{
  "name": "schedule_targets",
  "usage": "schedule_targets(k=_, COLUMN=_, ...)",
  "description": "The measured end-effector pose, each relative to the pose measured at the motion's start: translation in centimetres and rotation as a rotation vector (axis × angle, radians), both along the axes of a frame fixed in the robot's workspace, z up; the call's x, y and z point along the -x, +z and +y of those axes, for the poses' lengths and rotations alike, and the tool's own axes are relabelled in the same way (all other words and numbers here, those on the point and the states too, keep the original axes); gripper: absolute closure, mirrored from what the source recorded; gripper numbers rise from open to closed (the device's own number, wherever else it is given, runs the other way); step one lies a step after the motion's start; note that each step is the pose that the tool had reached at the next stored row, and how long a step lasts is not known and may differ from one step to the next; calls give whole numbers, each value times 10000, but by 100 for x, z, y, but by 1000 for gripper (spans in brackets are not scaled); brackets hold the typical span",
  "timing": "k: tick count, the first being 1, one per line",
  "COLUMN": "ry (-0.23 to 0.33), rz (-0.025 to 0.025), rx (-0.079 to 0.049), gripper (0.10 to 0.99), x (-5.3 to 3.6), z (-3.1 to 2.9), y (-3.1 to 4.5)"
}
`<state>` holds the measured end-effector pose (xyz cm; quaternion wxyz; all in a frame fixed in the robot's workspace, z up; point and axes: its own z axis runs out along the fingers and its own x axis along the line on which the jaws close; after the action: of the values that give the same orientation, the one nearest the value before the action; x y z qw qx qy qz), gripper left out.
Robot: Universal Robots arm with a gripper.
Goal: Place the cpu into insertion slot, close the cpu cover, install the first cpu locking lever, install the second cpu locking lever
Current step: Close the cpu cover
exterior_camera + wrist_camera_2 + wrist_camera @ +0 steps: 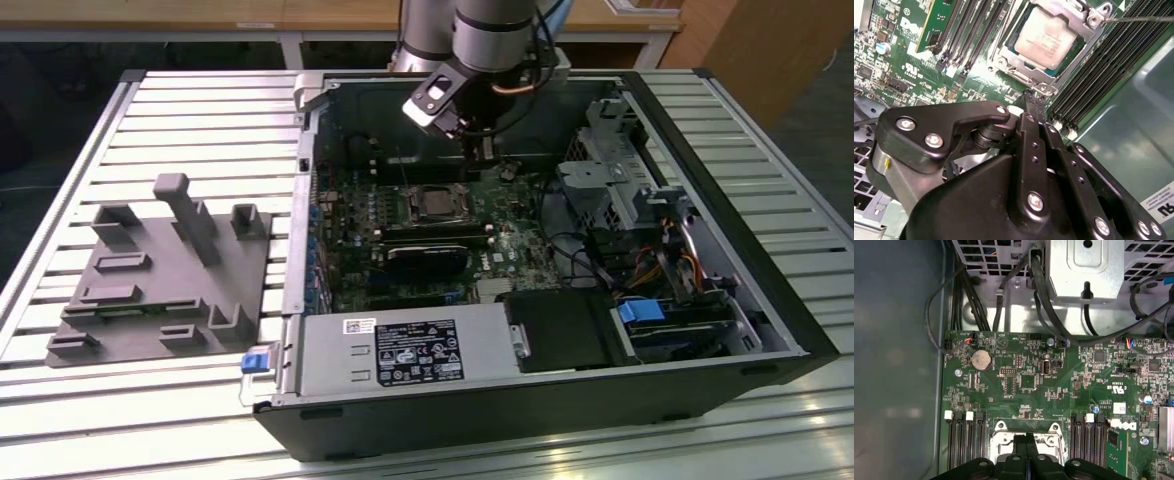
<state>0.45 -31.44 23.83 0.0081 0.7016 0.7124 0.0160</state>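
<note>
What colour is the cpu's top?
The cpu has a pale silver-grey metal top; it shows best in the second wrist view.

Materials and finishes: computer case (534,425) on worktop (200,110)
Case: black sheet metal, matt outside, bare grey steel inside. Worktop: ribbed pale metal slats, dull sheen. Circuit board (1019,385): green, glossy lacquer. Cpu (1046,37): smooth silver-grey metal top, satin. Cpu cover (1019,70): thin bright silvery metal, reflective. Gripper (1033,97): black, smooth semi-gloss, with shiny steel screws. Fixture block (160,280): grey plastic, matt.
</note>
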Motion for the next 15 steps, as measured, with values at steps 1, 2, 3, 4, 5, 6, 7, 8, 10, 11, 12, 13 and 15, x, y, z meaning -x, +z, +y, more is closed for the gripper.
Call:
schedule_targets(k=1, ry=-1, rz=0, rx=0, gripper=980, x=9, z=0, y=0)
schedule_targets(k=2, ry=0, rz=0, rx=1, gripper=980, x=19, z=0, y=0)
schedule_targets(k=3, ry=0, rz=1, rx=1, gripper=980, x=29, z=0, y=-1)
schedule_targets(k=4, ry=0, rz=0, rx=1, gripper=980, x=35, z=0, y=-2)
schedule_targets(k=5, ry=-1, rz=-1, rx=-3, gripper=980, x=40, z=1, y=-5)
schedule_targets(k=6, ry=0, rz=-1, rx=-3, gripper=980, x=44, z=1, y=-10)
schedule_targets(k=7, ry=1, rz=0, rx=-2, gripper=980, x=49, z=0, y=-14)
schedule_targets(k=8, ry=0, rz=0, rx=0, gripper=980, x=57, z=0, y=-20)
schedule_targets(k=10, ry=0, rz=0, rx=0, gripper=980, x=75, z=0, y=-33)
schedule_targets(k=11, ry=0, rz=0, rx=0, gripper=980, x=86, z=0, y=-40)
schedule_targets(k=12, ry=0, rz=1, rx=-1, gripper=980, x=99, z=0, y=-50)
schedule_targets(k=13, ry=0, rz=1, rx=-1, gripper=980, x=111, z=-1, y=-58)
schedule_targets(k=15, ry=0, rz=3, rx=2, gripper=980, x=138, z=-9, y=-73)
